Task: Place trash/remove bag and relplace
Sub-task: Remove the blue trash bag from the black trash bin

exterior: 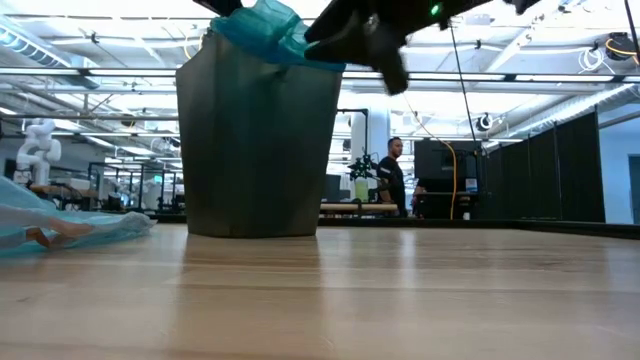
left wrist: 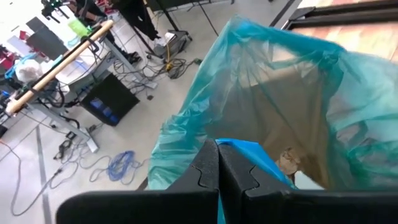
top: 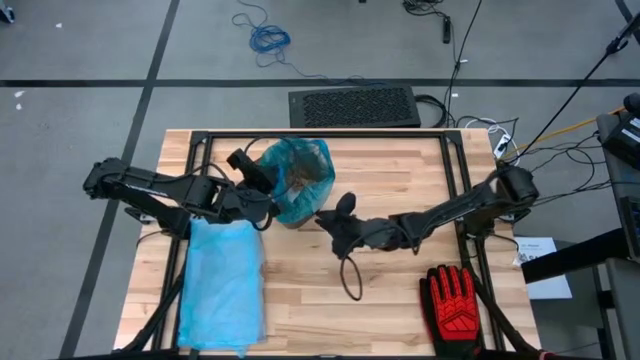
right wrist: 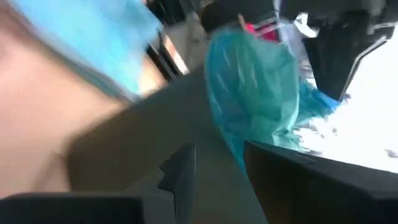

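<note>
One grey bin, two teal bags, one glove, two arms.
Left gripper [left wrist: 217, 177] clenches the teal plastic liner [top: 300, 160] at the grey bin [exterior: 258, 150] rim, brown crumpled trash [left wrist: 288, 160] inside; right gripper [top: 328, 222] parted, empty, beside the bin; spare folded blue bag [top: 222, 285] and red-and-black glove [top: 453, 305] near the table's front edge.

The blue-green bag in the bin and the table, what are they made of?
The bag looks like thin plastic film: it is see-through, shiny and crumpled into soft folds, with brown scraps showing inside. The table looks like wood with a smooth, light finish: pale planks with grain lines and joints between the boards.
</note>
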### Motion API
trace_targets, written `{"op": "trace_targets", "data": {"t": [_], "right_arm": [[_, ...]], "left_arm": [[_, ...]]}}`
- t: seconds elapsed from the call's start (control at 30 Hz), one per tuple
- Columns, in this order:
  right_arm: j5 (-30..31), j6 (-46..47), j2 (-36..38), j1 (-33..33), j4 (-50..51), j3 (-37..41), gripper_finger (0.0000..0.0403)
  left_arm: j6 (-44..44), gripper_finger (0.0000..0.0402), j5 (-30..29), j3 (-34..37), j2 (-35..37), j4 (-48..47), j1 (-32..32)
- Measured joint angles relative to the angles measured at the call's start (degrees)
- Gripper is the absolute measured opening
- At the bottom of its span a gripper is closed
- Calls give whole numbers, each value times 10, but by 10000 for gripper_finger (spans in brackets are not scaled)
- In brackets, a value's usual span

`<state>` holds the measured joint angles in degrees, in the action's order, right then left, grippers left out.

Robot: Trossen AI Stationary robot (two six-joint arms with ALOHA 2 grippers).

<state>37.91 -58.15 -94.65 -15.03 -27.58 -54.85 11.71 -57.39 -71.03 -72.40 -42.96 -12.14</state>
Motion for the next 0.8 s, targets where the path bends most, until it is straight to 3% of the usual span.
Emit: {"op": "trace_targets", "data": {"t": [0.2,0.47,0.57,0.7,0.8], "right_arm": [[56,-127,-59,15,-154,0,128],[57,-145,-84,54,-168,-10,125],[54,-133,-84,61,-163,-27,96],[56,-143,-82,61,-143,-58,16],[57,-137,-82,58,-106,-89,8]], "left_arm": [[-2,0,1,0,0,21,0],[-5,0,16,0,0,22,0],[-6,0,17,0,0,22,0],[-7,0,17,1,0,22,0],[-21,0,17,1,0,22,-1]]}}
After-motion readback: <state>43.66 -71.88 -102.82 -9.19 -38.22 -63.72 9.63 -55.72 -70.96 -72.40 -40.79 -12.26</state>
